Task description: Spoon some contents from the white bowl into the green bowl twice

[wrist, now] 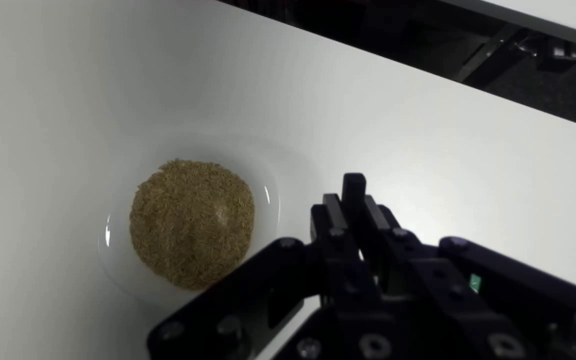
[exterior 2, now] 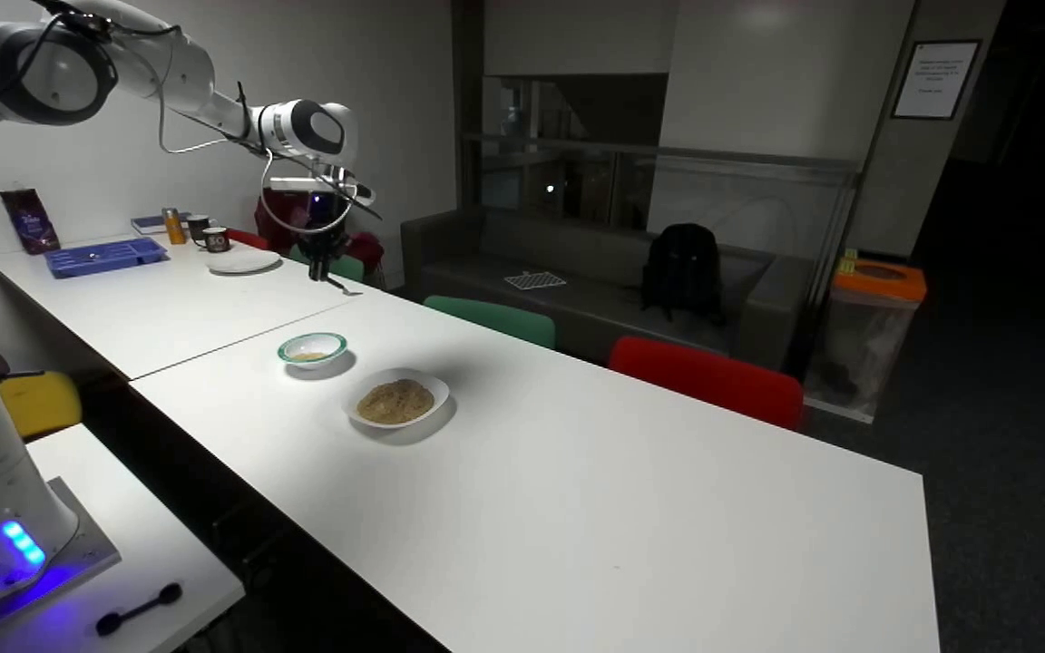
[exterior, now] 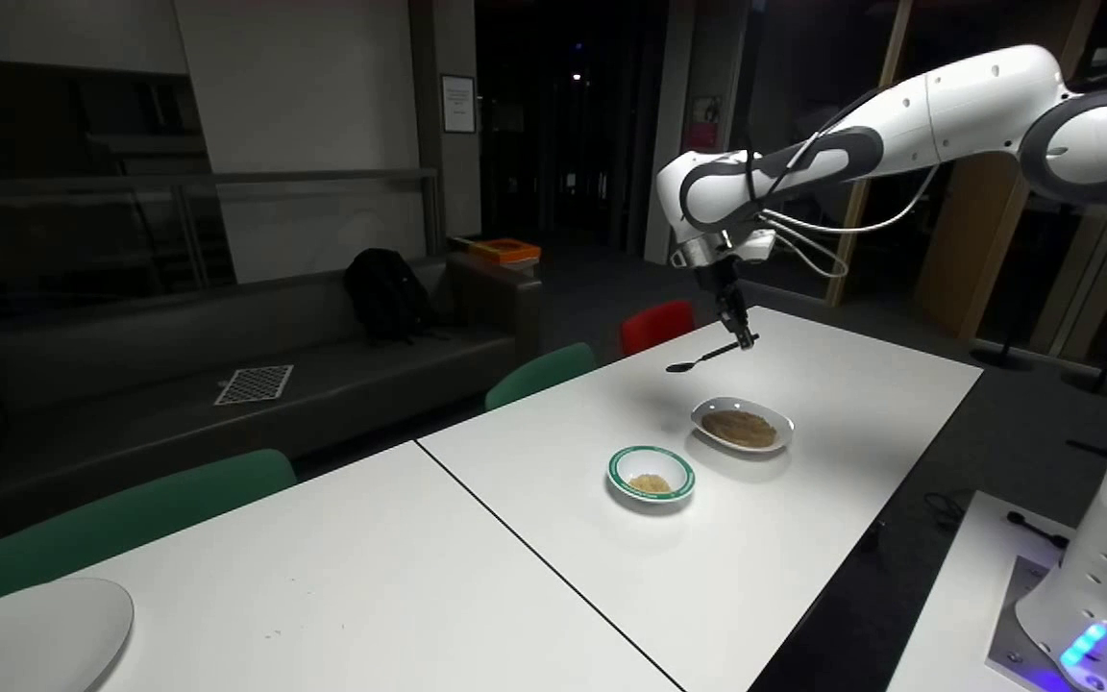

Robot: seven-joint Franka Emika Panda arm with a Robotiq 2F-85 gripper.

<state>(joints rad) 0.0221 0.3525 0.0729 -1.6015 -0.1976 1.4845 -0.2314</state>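
Pincer (wrist: 353, 206), close up in wrist view, is clamped on the black spoon (wrist: 354, 185) by its handle. Spoon's prob. light & stiff; thin, so needs a square hold near the end or it'll twist. To its left in view, white bowl (wrist: 266, 195) w/ brown grain (wrist: 193, 225): dry-looking, loose, likely spills if tipped. Glossy bowl may slide if nudged. Edge of surface (wrist: 43, 100) runs upper rt.

In an exterior view, green bowl (exterior: 651, 463) holds a little pale grain, near white bowl & a seam (exterior: 534, 551). Spoon hangs well above surface, head low; load can't be seen.

In an exterior view, tray (exterior 2: 107, 258) & mugs (exterior 2: 217, 241) stand well apart from bowls; should be swing room.
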